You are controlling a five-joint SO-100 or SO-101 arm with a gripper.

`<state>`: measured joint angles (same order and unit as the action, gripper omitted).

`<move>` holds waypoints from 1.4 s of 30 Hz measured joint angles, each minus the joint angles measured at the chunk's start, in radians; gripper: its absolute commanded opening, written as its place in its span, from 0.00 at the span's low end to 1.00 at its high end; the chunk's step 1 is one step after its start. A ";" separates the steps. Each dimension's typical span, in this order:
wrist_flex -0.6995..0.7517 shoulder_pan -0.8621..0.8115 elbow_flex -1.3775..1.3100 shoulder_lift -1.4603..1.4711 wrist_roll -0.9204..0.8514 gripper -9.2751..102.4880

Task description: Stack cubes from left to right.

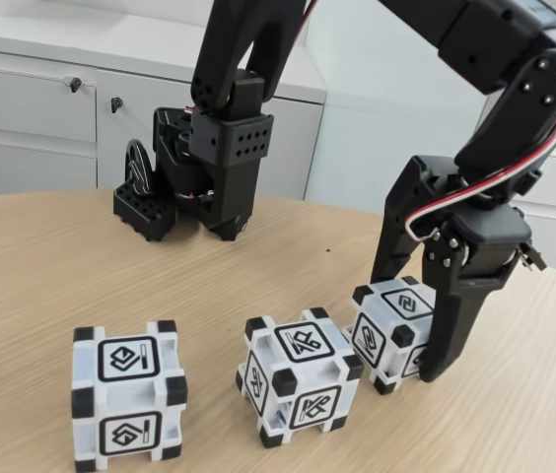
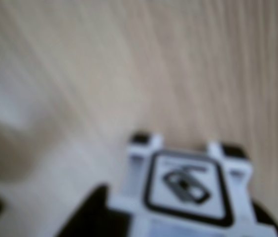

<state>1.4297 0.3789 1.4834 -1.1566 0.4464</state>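
Your claw (image 1: 411, 325) straddles the right cube (image 1: 392, 330) on the table (image 1: 41, 286), fingers wide on either side; whether they touch it, you cannot tell.

A light wooden table (image 1: 41, 266) carries three cubes (image 1: 127, 396) (image 1: 300, 375) (image 1: 394, 329) in a row — and the arm's black base (image 1: 204, 177).

Fixed view: camera at low height beside the wooden table (image 1: 41, 286), facing across it toward the arm's base (image 1: 221, 158) and grey cabinets (image 1: 32, 118). Wrist view: camera on the arm, looking steeply down from close range, blurred. Shared region: the wooden table (image 2: 129, 64) and, probably, the right-hand cube (image 1: 392, 330), seen as the cube (image 2: 186, 185).
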 measured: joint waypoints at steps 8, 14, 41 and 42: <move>0.000 0.000 0.000 0.000 0.000 0.26; 0.012 0.000 -0.002 0.000 0.000 0.23; 0.032 -0.284 0.005 -0.675 -0.170 0.23; 0.029 -0.327 0.005 -0.675 -0.195 0.24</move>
<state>1.4588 0.0522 1.4880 -1.8316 0.2516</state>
